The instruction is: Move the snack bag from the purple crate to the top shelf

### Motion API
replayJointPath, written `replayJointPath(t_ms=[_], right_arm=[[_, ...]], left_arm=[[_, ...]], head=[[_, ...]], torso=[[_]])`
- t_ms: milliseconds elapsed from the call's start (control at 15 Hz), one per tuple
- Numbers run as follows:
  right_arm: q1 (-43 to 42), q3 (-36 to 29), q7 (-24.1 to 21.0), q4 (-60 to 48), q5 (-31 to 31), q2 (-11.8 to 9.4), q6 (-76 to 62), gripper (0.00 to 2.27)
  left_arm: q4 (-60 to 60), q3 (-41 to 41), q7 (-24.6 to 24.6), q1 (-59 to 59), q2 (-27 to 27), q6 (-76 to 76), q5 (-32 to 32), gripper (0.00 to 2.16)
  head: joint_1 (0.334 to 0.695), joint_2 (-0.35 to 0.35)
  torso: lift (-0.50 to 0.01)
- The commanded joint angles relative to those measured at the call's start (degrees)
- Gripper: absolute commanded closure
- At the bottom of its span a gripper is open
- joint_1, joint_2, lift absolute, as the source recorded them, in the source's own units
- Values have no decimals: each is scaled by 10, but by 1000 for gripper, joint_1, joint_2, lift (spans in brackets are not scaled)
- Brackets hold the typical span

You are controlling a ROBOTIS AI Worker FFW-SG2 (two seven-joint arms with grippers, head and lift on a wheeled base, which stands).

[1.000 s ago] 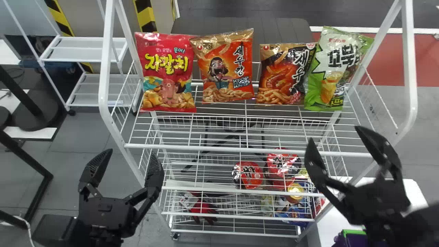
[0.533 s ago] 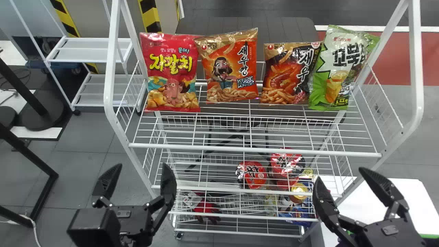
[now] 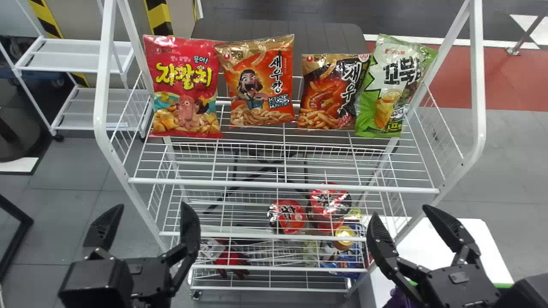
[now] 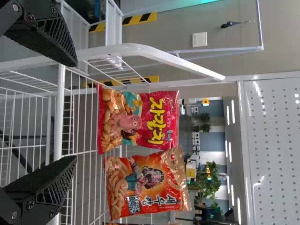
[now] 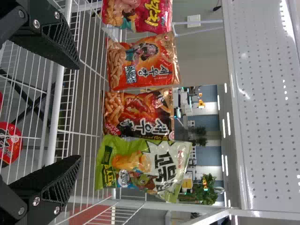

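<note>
My left gripper (image 3: 147, 220) stands open before the rack's left front, and my right gripper (image 3: 404, 224) is open near its right front corner. Nothing is between the fingers of either. Four snack bags stand in a row along the back of the top shelf (image 3: 282, 185): red (image 3: 184, 87), orange (image 3: 259, 81), black-and-orange (image 3: 332, 92) and green (image 3: 394, 85). The purple crate (image 3: 398, 298) is mostly hidden below my right arm; its contents cannot be seen. In the wrist views, the left gripper (image 4: 75, 112) and right gripper (image 5: 78, 112) face the top shelf.
Lower wire shelves hold red noodle cups (image 3: 287, 216), a red and black glove (image 3: 231, 261) and blue packs (image 3: 344, 262). White side posts (image 3: 477, 85) frame the top shelf. A white table (image 3: 488, 244) stands at the right, a small white rack (image 3: 81, 55) behind left.
Both grippers have drawn back toward the bottom of the head view, the right one further. The rack and bags now sit further left in that view. Both grippers have stayed open.
</note>
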Motion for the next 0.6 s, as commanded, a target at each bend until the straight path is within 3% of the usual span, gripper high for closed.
replayJointPath(t_ms=[0,533], right_arm=[[2,6,-1,-10,7,-3,-10,161],[13,16,-6,-34,23,-1,-29,161]], left_arm=[[-6,12,-15,0,0,-12,9,117],[-15,20,-35,-1,-1,-17,15,117]], head=[[695,-35],[695,-6]], torso=[[0],[0]])
